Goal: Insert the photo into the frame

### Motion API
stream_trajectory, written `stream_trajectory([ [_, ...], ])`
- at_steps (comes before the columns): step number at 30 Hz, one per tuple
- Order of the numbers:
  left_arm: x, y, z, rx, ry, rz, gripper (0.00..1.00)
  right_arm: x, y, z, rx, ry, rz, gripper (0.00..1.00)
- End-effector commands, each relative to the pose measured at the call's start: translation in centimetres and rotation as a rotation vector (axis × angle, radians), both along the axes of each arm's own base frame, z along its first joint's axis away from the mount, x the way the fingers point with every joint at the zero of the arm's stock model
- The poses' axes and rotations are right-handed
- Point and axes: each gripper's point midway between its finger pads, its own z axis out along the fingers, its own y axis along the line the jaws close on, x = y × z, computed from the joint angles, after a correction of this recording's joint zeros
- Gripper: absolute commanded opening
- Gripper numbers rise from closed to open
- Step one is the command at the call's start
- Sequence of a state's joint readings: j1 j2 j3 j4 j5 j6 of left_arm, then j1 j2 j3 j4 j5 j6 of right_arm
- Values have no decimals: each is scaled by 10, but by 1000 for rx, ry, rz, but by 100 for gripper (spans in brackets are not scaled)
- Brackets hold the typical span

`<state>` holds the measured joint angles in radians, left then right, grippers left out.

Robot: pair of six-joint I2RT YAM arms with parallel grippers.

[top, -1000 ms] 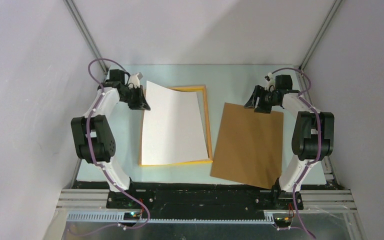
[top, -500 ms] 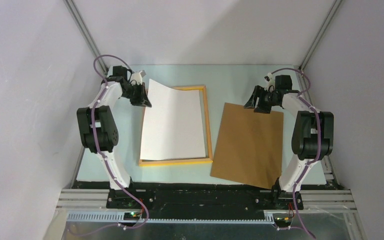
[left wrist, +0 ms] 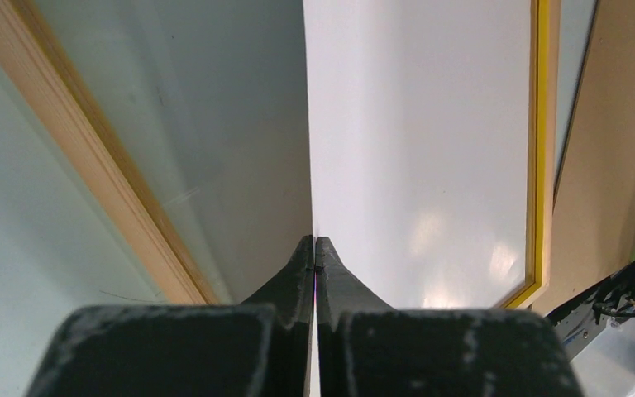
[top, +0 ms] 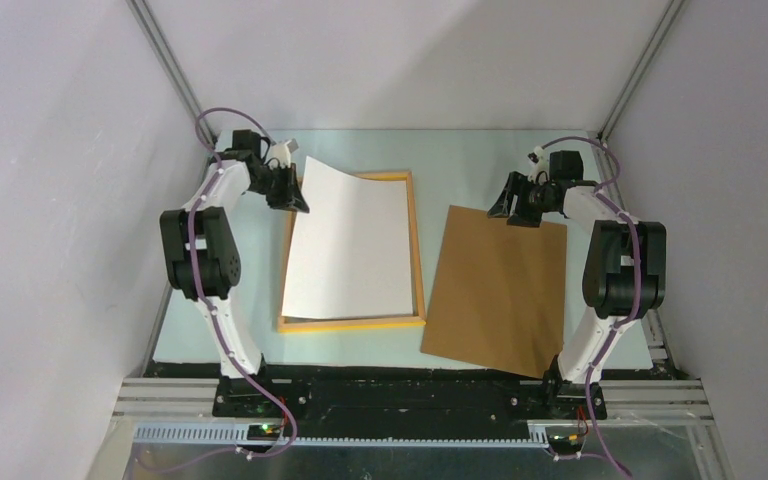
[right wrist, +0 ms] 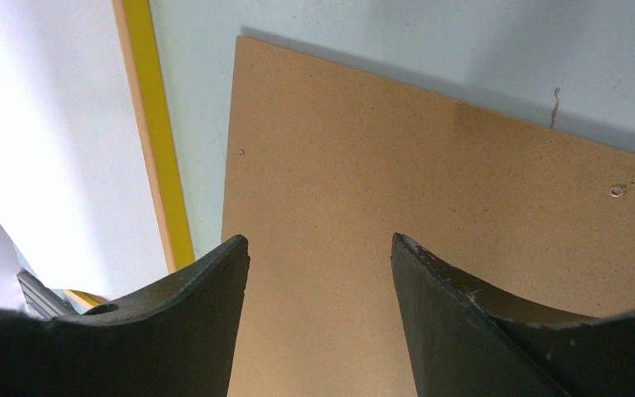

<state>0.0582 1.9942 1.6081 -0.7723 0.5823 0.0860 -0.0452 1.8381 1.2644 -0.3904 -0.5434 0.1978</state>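
The photo (top: pixel 350 245) lies white side up over the yellow-orange frame (top: pixel 417 250), and its printed face is hidden. Its far-left corner is lifted, with my left gripper (top: pixel 298 205) shut on it. In the left wrist view the sheet (left wrist: pixel 413 149) shows its broad white face to the right of the closed left gripper (left wrist: pixel 315 241), between the frame's rails (left wrist: pixel 543 141). My right gripper (top: pixel 505 210) hangs open over the far edge of the brown backing board (top: pixel 495 290). The right wrist view shows nothing between the right gripper (right wrist: pixel 320 240) fingers, only board (right wrist: pixel 430 165) below.
The backing board lies flat to the right of the frame, its near corner close to the table's front edge (top: pixel 360 362). Grey walls close in on both sides. The right arm's upright links (top: pixel 625 265) stand beside the board.
My left gripper has moved back and a little right with the photo's corner. The sheet has slid right, squarer inside the frame. The right arm has stayed still.
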Motion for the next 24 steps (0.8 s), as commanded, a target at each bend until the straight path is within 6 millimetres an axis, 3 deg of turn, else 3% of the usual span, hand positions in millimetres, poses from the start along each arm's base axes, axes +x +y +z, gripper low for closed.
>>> stream_trajectory([
  [1, 11, -4, 10, -5, -41, -9, 0, 4, 1, 3, 3, -32, 19, 68],
  [24, 4, 8, 4, 34, -64, 125, 0, 4, -2, 4, 15, -27, 12, 68],
])
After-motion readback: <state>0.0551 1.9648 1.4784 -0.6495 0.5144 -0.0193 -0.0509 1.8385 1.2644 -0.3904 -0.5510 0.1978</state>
